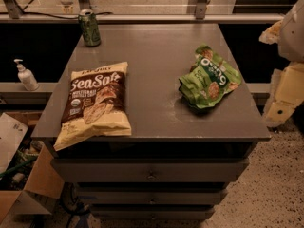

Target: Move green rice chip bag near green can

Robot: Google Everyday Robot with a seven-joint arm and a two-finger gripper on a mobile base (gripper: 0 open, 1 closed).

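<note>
The green rice chip bag (209,78) lies crumpled on the right side of the dark grey table top (152,46), near its right edge. The green can (89,28) stands upright at the far left corner of the table, well apart from the bag. My arm shows as white and cream parts along the right edge of the camera view, and my gripper (273,32) is off the table's far right side, above and to the right of the bag, not touching it.
A larger cream-and-brown "Sea Salt" bag (95,103) lies at the front left, overhanging the table's front edge. A white pump bottle (26,76) stands on a lower ledge to the left. Cardboard boxes (19,175) sit on the floor at left. Drawers (151,175) are below the top.
</note>
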